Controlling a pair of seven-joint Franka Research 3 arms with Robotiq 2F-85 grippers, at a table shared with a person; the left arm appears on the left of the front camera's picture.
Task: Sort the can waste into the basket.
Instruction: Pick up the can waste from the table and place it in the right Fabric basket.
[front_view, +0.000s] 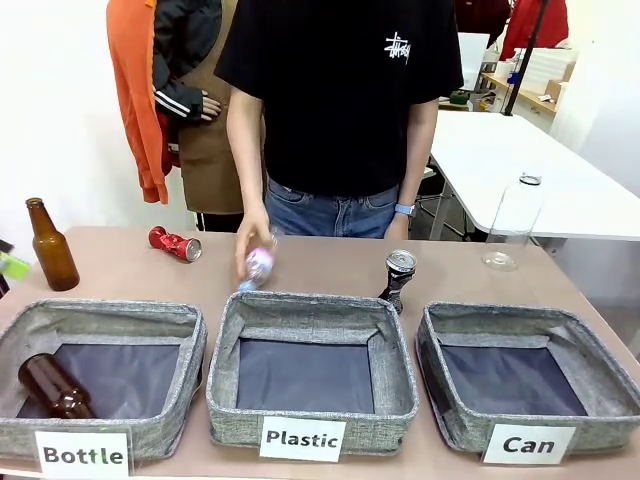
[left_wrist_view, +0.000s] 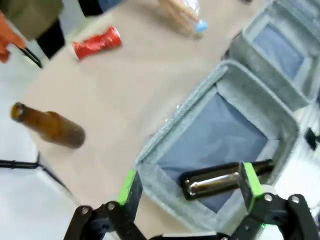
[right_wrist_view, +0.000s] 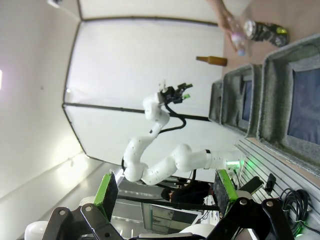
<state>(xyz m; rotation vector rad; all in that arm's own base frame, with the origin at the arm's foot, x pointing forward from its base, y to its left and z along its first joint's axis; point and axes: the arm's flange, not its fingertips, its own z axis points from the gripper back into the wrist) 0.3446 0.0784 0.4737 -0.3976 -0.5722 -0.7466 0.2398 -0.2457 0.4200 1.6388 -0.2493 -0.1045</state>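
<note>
Over the table's near left corner, my left gripper (left_wrist_view: 190, 185) hangs wide and empty above the Bottle basket (left_wrist_view: 175, 125). My right gripper (right_wrist_view: 165, 190) is equally wide and holds nothing. The 2 cans lie apart: the red can (front_view: 175, 243) on its side toward the far left edge, the dark can (front_view: 399, 275) upright just behind the Plastic basket (front_view: 225, 340). The Can basket (front_view: 440, 350) sits at the near right corner.

Between the cans the person's hand (front_view: 255, 255) holds a plastic bottle; my reach could clip it. The red can may roll, and the dark one could topple into the Plastic basket.

My left wrist view shows the brown bottle (left_wrist_view: 220, 177) full-length; the front view alone reads the labels.
</note>
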